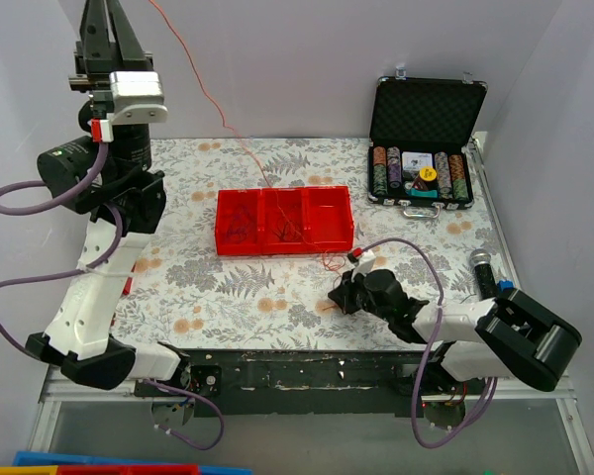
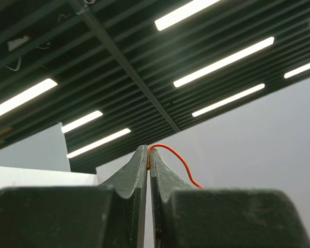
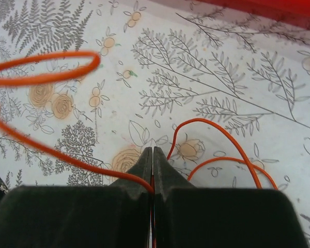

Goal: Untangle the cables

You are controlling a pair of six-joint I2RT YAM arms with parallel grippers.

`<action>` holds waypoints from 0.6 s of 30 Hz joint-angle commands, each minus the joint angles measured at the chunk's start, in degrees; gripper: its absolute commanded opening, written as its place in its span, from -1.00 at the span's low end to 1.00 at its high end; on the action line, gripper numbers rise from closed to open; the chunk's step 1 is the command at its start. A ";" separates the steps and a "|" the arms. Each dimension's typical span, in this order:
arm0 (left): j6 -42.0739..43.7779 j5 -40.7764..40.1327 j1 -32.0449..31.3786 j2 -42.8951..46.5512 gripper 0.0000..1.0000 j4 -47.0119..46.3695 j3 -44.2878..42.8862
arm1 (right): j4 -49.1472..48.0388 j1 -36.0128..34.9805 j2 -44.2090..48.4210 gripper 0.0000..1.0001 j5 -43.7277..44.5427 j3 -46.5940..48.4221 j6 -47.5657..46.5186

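My left gripper (image 2: 148, 151) and right gripper (image 3: 152, 151) are each pinched shut on one orange wire (image 1: 204, 77).

The left is raised high over the table's (image 1: 228, 307) far left corner. The right sits low near the front edge, right of middle, with loose orange loops on the floral cloth beside it. Between them the wire slants down and crosses the red tray (image 1: 283, 248), where the other thin cables (image 1: 242, 229) lie in the left and middle compartments. An open poker chip case (image 1: 426, 109) stands at the far right corner.
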State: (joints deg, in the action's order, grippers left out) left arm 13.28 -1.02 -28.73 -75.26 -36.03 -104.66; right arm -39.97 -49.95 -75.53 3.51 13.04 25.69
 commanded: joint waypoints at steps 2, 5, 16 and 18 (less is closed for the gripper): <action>4.38 -2.59 -0.10 -3.65 -1.00 -2.55 -10.54 | 7.08 -0.14 4.42 -0.97 6.77 -2.22 4.36; 5.79 -1.89 -0.10 -6.81 -1.00 -1.42 -17.74 | 10.51 -0.23 6.26 -0.97 9.05 -2.93 6.47; 10.62 3.73 -0.10 -11.04 -1.00 -1.41 -26.98 | 17.90 -0.23 7.06 -0.97 12.31 -2.40 9.37; 11.77 5.49 -0.10 -13.67 -1.00 -1.85 -32.07 | 19.82 -0.23 6.36 -0.97 12.84 -2.40 11.12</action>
State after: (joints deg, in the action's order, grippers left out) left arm 21.41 0.95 -28.73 -86.65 -36.25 -129.54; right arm -28.64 -50.06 -67.75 12.86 10.44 34.06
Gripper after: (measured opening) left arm 0.018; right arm 0.031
